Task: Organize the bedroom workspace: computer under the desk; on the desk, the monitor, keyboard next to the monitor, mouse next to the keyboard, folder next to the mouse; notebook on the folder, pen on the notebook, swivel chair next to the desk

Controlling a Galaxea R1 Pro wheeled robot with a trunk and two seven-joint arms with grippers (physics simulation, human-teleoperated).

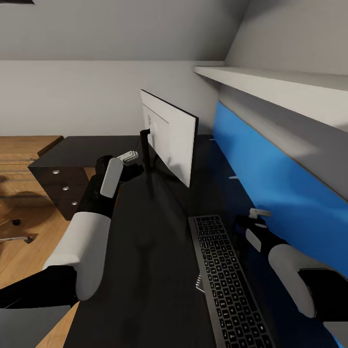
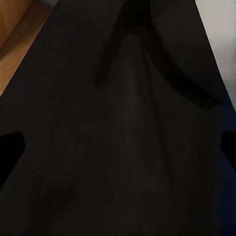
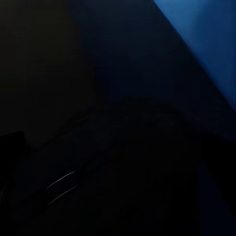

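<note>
Two arms reach over a dark desk [image 1: 159, 270] in the head view. The monitor [image 1: 169, 137] stands upright toward the far side of the desk on a thin black stand, turned so its white back and edge show; no brand mark or writing can be read on it. The keyboard [image 1: 224, 280] lies flat near the front, right of centre, running from near to far; its keys carry pale legends too small to read. A small pale thing peeks out from under the keyboard's left edge, and I cannot tell what it is.

The left gripper [image 1: 129, 157] hovers just left of the monitor stand; in the left wrist view its dark fingertips [image 2: 11, 147] sit at the picture's two sides, wide apart, with nothing between them and the stand's curved foot on the desktop beyond. The right gripper [image 1: 258, 215] hangs just right of the keyboard's far end, near the blue wall panel [image 1: 285, 188]; whether it is open or closed I cannot tell, as the right wrist view is nearly black.

A dark drawer unit [image 1: 60, 186] with round knobs stands at the desk's far left on the wooden floor [image 1: 24, 251], and a white shelf [image 1: 280, 87] runs above the blue panel.
</note>
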